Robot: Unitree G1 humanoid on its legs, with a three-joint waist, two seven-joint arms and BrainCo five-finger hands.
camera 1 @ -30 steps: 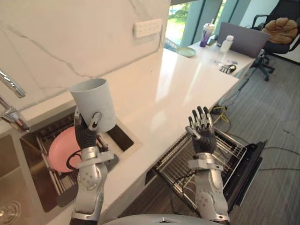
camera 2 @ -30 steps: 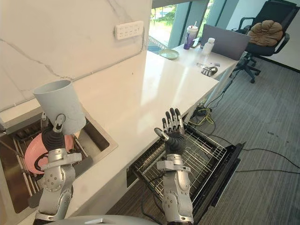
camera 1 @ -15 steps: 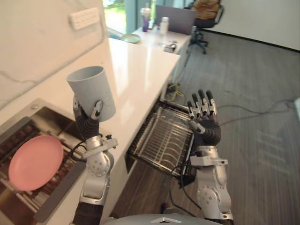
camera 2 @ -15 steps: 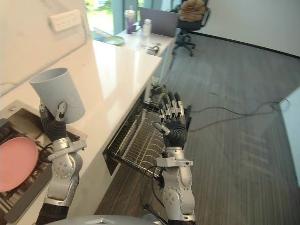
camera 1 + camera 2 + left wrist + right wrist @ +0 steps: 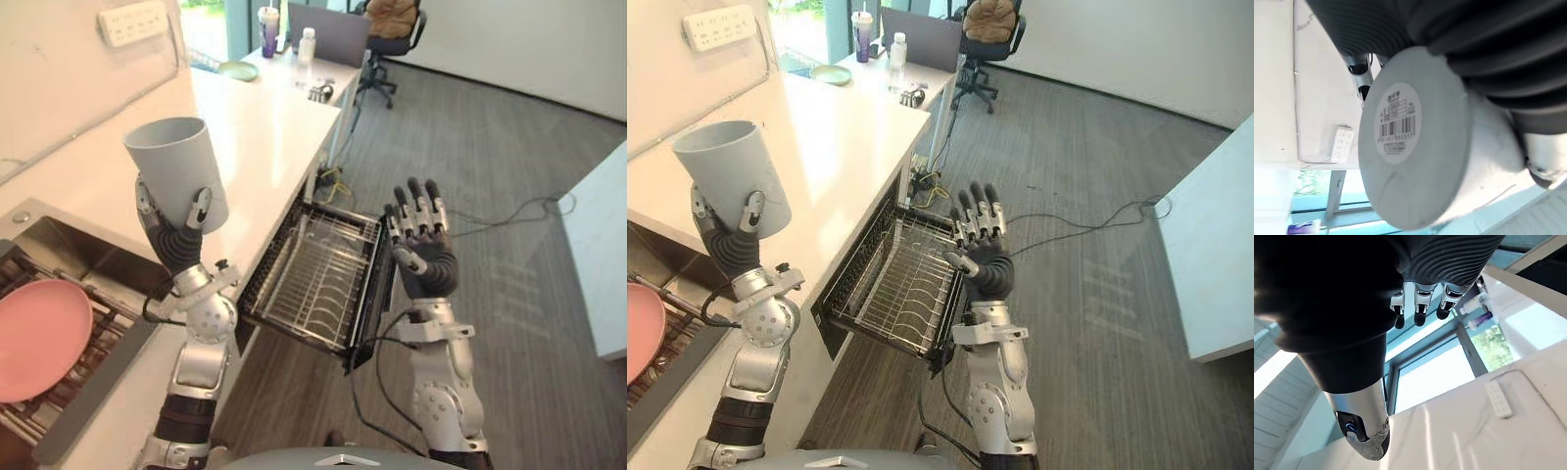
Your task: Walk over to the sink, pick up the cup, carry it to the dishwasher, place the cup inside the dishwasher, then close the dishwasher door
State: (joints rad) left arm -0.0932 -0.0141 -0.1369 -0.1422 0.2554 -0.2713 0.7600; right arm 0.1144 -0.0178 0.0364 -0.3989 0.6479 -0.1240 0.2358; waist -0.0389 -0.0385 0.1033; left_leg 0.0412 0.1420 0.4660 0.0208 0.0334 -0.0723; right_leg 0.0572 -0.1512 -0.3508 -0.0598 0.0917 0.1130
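Gripping the grey cup from below, the left hand has its fingers and thumb curled round the cup's lower part and holds it mouth-up, slightly tilted, in the upper left of the left eye view; its own wrist view shows the cup's labelled base pressed close against the dark cover. The right hand stands raised in the middle of the frame, fingers straight and spread, holding nothing. Between the two arms, lower down, the dishwasher rack is pulled out and looks bare, with the dark door dropped open along its right side. Behind the cup runs the white counter, and the sink with a pink plate sits at the lower left edge. By my reading the pick-up is done and the carry is nearly over: the cup is clear of the sink but not yet over the rack. Lowering it in, letting go and shutting the door are left.
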